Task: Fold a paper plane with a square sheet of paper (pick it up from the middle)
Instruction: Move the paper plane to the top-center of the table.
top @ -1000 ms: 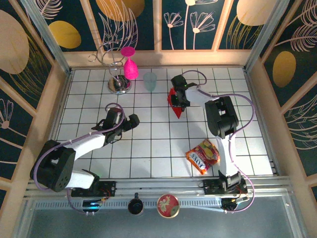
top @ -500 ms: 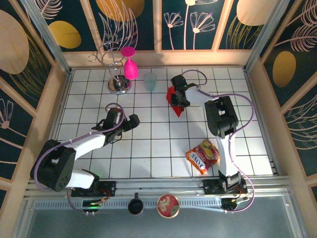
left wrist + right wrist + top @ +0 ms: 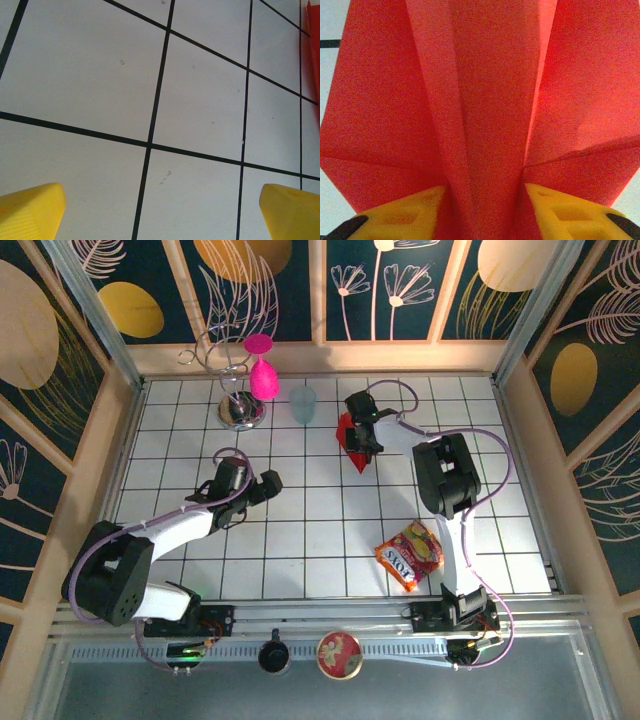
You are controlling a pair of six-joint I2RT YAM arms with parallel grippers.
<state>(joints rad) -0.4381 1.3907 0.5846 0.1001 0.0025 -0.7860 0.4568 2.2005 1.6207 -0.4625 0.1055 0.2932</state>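
- Right arm [image 3: 445, 480] stretched toward 12 o'clock; right gripper [image 3: 362, 440] [image 3: 485, 192] straddled the centre ridge of the bright red folded paper plane [image 3: 350, 435] [image 3: 485, 100]. I cannot tell if it pinched.
- Plane lay at far centre, point toward 5 o'clock, long axis 11–5.
- Left gripper [image 3: 262, 485] [image 3: 162, 207] spread wide.

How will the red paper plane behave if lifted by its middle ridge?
Probably very light and floppy: the paper plane is a thin folded sheet, so its wings may sag. The creases along the ridge at the right gripper likely stiffen it lengthwise.

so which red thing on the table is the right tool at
the plain bright red folded paper, its centre crease sits in the right tool; the red-and-yellow printed snack packet lies apart
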